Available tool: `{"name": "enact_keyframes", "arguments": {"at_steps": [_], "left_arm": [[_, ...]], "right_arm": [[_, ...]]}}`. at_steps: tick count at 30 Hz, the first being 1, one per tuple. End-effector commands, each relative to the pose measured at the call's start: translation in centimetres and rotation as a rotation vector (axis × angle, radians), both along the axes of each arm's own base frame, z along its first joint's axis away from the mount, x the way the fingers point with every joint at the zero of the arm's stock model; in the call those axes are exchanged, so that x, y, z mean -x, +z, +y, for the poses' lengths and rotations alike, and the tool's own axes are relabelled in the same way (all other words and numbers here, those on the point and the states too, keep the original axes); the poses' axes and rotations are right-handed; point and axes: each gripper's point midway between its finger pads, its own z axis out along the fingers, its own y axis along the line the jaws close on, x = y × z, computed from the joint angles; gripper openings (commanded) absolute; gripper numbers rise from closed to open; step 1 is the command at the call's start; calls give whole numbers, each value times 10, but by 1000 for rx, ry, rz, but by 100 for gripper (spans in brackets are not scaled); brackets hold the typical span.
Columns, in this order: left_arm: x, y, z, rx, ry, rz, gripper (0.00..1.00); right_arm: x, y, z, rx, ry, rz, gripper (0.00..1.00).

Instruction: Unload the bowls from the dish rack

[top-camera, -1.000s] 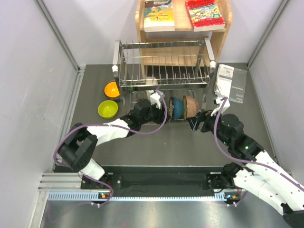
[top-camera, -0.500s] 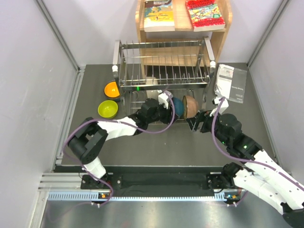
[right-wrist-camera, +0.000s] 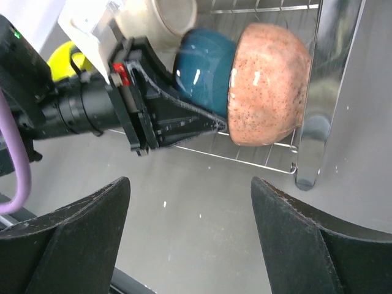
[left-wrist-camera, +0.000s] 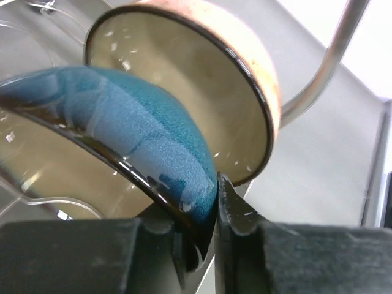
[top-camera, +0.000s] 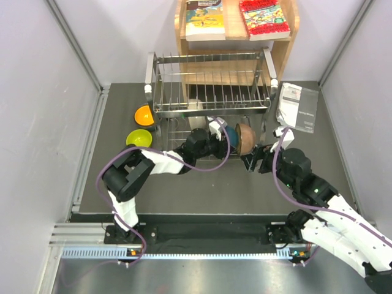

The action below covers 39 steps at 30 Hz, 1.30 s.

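In the lower tier of the silver wire dish rack (top-camera: 211,92), a teal-blue bowl (top-camera: 230,136) stands on edge beside a pinkish-tan bowl (top-camera: 246,138). My left gripper (top-camera: 223,139) reaches in from the left. It is shut on the teal-blue bowl's (left-wrist-camera: 135,122) rim, one finger inside and one outside. The pinkish-tan bowl (left-wrist-camera: 184,79) stands just to the right of it. A cream-white bowl (right-wrist-camera: 162,18) sits further back in the rack. My right gripper (top-camera: 254,158) hovers open and empty just in front of the pinkish-tan bowl (right-wrist-camera: 266,82). An orange bowl (top-camera: 144,115) and a lime-yellow bowl (top-camera: 139,140) rest on the table left of the rack.
A wooden shelf (top-camera: 288,46) with books stands behind the rack. A paper sheet in plastic (top-camera: 298,107) lies at the right. The rack's chrome leg (right-wrist-camera: 312,122) is close to the pinkish-tan bowl. Grey walls close both sides.
My left gripper has pushed rightward into the lower tier and closed on the teal-blue bowl's rim. The right arm has stayed in place, still open.
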Motion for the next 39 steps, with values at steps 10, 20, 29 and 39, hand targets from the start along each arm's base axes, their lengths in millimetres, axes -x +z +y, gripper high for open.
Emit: {"name": "enact_keyframes", "arguments": {"at_steps": [10,20,29,39], "left_arm": [[-6,32,9,41,53,-85,0],[-14,64,5,239,58,-80,0],[-12,72,5,410,88,-24,0],[-10,99,3,576,66,-23,0]], "right_arm": [[-6,-9,1,-4,-20,21,80],[-6,-7,-2,13,-26,25,80],[-8,-7,-6,37,-40,20,80],[-7,-3,-7,36,-42,11,80]]}}
